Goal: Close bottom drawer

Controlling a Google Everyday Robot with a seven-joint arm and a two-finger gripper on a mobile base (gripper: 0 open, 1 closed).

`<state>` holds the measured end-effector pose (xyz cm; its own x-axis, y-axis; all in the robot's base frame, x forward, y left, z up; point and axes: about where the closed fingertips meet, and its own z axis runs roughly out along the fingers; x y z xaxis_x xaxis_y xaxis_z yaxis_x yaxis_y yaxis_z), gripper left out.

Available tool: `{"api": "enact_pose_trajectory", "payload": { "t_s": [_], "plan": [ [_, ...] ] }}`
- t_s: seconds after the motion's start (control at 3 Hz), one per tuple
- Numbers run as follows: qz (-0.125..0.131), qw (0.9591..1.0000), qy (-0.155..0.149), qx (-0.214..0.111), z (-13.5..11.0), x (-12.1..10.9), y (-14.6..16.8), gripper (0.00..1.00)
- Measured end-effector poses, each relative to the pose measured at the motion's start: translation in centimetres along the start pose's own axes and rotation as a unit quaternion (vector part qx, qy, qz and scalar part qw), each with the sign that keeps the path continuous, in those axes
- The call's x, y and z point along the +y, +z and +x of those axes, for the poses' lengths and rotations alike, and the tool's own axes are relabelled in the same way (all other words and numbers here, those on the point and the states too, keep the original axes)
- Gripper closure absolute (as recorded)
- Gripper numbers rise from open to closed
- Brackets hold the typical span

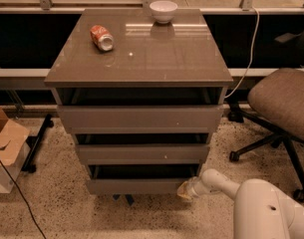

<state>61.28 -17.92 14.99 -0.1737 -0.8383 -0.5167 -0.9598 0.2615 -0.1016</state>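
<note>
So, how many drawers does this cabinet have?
3: top drawer, middle drawer, bottom drawer, all stacked and slightly open. The pincer is at the bottom drawer's right end.

The glossy bottom drawer [136, 185] is pictured with the smooth gripper [185, 190] at its right end, above speckled stone flooring [62, 203].

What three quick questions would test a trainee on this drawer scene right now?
1. True or false: the bottom drawer is pushed fully in.
2. Where is the gripper? A: on the cabinet top. B: at the right end of that drawer's front. C: inside the bowl.
3. Fill in: the bowl shares the cabinet top with a red ___ lying on its side.

Key: 1 false, dark gap behind its front. 2 B. 3 can.
</note>
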Motion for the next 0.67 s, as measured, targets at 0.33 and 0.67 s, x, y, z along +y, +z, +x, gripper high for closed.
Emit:
{"api": "enact_pose_trajectory", "payload": {
  "t_s": [0.33,0.67],
  "plan": [
    [-0.002,1.0,0.0,-0.001,-0.06,0.22,0.22,0.58],
    [-0.004,1.0,0.0,-0.001,-0.11,0.44,0.43,0.35]
  ]
}}
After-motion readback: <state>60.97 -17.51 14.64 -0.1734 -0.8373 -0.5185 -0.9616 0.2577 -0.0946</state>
